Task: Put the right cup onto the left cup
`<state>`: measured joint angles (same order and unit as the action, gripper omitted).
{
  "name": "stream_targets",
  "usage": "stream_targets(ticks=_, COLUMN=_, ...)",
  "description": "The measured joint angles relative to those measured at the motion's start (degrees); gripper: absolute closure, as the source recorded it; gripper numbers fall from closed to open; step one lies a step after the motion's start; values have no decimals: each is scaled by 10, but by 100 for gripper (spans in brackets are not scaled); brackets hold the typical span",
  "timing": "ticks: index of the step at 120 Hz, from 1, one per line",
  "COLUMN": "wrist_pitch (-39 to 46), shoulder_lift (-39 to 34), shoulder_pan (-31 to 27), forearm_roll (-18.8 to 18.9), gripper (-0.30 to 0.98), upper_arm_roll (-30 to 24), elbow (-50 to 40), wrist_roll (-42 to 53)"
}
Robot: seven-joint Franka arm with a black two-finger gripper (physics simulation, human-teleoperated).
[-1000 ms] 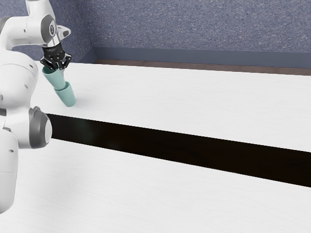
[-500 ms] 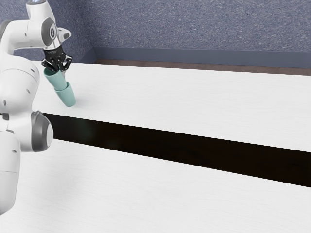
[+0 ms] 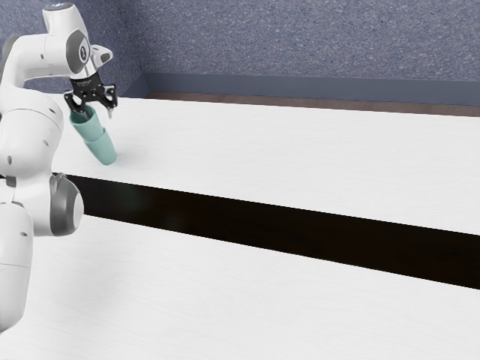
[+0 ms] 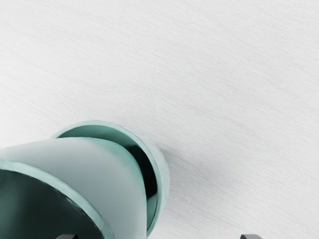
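Tool [image 3: 97,110] spread open; smooth teal upper cup [image 3: 91,130] nested in tapered lower cup [image 3: 103,152]; white tabletop [image 3: 262,150] faintly grained.

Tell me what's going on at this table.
A robot arm is stacking cups on a white table. The upper cup has its base inside the mouth of the lower cup, and nothing is gripping it: the end effector is open, one finger at the upper cup's mouth, the other outside its rim. The stack looks made, but the end effector is not yet clear of it.
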<state>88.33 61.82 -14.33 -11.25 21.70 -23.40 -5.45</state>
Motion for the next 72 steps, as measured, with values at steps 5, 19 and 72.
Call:
stream_targets(ticks=5, wrist_pitch=0, shoulder_lift=0, shoulder_pan=0, forearm_roll=0, gripper=22, upper_arm_roll=0, elbow=0, wrist_roll=0)
stream_targets(ticks=19, wrist_pitch=0, shoulder_lift=0, shoulder_pan=0, forearm_roll=-1, gripper=14, upper_arm_roll=0, elbow=1, wrist_roll=0)
stream_targets(ticks=72, wrist_pitch=-29, shoulder_lift=-207, shoulder_pan=56, forearm_roll=-3, gripper=3, upper_arm_roll=-25, elbow=-179, wrist_roll=4)
